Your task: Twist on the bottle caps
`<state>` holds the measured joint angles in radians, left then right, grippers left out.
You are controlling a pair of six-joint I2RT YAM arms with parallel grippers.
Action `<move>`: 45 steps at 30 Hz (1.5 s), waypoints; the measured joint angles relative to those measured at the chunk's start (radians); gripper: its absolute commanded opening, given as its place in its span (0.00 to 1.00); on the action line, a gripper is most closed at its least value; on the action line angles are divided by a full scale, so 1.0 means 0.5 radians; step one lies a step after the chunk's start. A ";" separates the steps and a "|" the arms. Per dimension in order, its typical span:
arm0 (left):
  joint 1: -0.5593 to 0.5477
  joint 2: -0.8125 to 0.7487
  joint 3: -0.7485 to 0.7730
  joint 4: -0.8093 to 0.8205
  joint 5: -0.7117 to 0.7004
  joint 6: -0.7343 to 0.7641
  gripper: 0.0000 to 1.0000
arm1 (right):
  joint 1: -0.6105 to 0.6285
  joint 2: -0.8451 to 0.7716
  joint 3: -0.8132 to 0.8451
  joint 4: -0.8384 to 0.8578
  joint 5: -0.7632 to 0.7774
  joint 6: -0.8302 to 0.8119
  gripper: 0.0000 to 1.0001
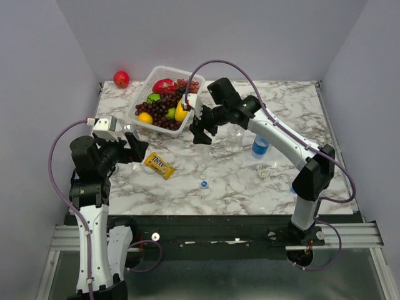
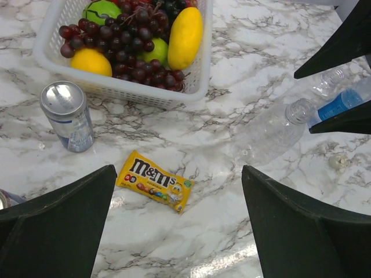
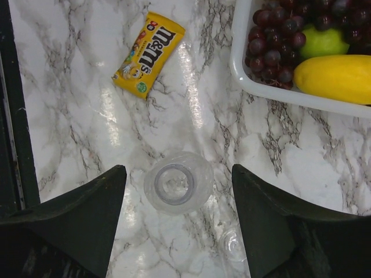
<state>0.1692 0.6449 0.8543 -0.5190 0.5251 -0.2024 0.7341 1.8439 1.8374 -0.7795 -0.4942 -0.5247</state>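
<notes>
Right gripper (image 3: 178,174): your jaws stand wide apart with nothing in them. An upright colourless bottle (image 3: 178,184) sits in the gap as the wrist camera sees it, neck bare, mouth facing straight up at the lens. How far above it you are, I can't tell from this angle.

Left gripper (image 2: 179,171): also spread wide and empty, over the left part of the marble table (image 1: 294,112), well apart from the bottles.

Other notes:
- second colourless bottle (image 2: 327,81) and blue-tinted bottle (image 2: 345,99) stand close together right of the first one (left wrist view shows all three in a cluster).
- blue-and-white cap (image 1: 204,184) lies loose on the table toward the near edge, apart from every bottle.
- pale cap (image 1: 264,174) lies loose too, just in front of the blue-tinted bottle.
- yellow candy packet (image 1: 159,165) lies flat between your two grippers.
- silver can (image 2: 66,113) stands upright just in front of the white fruit basket (image 2: 200,75).
- red apple (image 1: 121,79) sits in the far left corner.
</notes>
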 measured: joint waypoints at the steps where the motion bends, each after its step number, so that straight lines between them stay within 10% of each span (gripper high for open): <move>1: 0.003 0.004 0.000 0.001 0.006 -0.011 0.99 | 0.000 0.004 0.000 0.001 0.005 0.000 0.77; 20: 0.013 0.076 -0.056 0.121 0.053 -0.072 0.99 | 0.052 0.004 -0.096 0.055 0.105 -0.051 0.50; 30: 0.005 0.131 -0.100 0.183 0.143 -0.039 0.99 | 0.085 0.005 -0.096 0.062 0.112 -0.107 0.01; 45: -0.500 0.181 -0.378 0.354 0.472 0.606 0.99 | 0.091 -0.051 0.415 -0.269 0.023 -0.042 0.00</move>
<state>-0.0811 0.7353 0.6651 -0.3420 0.7609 0.1005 0.7795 1.8183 2.0449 -0.9138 -0.4828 -0.5457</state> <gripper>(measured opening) 0.988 0.315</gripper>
